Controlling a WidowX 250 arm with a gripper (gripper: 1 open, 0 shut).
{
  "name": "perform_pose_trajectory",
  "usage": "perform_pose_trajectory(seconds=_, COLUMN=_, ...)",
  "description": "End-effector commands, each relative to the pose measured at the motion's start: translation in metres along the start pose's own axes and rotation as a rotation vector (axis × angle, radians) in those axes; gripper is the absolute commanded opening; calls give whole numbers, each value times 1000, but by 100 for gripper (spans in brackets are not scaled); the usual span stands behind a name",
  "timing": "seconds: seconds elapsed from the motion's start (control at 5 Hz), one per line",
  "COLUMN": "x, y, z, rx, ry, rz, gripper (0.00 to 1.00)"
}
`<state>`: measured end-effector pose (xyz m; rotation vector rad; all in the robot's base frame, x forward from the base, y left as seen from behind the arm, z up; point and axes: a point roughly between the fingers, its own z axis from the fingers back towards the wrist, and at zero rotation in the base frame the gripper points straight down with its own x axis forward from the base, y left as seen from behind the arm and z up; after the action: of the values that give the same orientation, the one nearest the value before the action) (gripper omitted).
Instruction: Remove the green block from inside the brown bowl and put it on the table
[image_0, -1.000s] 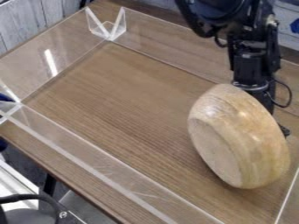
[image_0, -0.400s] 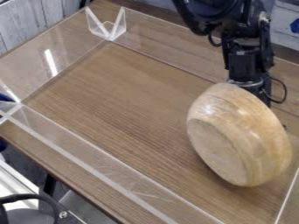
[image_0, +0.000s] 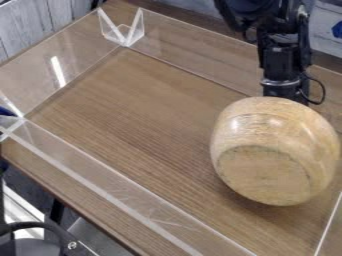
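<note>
gripper (image_0: 281, 92) behind brown bowl (image_0: 274, 152) – jaws hidden, can't tell; you've tipped it further, underside facing you – green block unseen.

Single high view – angled down across table (image_0: 120, 110)

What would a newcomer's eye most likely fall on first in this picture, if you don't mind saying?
Most likely the brown bowl at the right of the table, tipped over so that its underside faces the camera. Next, the dark robot arm with its gripper reaching down right behind the bowl's upper edge; its fingertips are hidden. The green block is nowhere in view.
</note>
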<state>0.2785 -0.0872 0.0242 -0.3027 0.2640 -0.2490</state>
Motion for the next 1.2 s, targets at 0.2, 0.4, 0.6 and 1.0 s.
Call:
perform_pose_trajectory(seconds=0.2, x=-20, y=21, z=7, rx=-16, ry=-16, rz=87, gripper=0)
perform_pose_trajectory(seconds=0.4, x=-30, y=36, z=9, rx=-17, ry=-30, rz=165, gripper=0)
perform_pose_trajectory(seconds=0.6, x=-39, y=47, z=11, rx=-16, ry=-43, rz=229, gripper=0)
perform_pose_trajectory(seconds=1.0, x=-42, y=61, z=8, rx=64, ry=-69, rz=285, gripper=0)
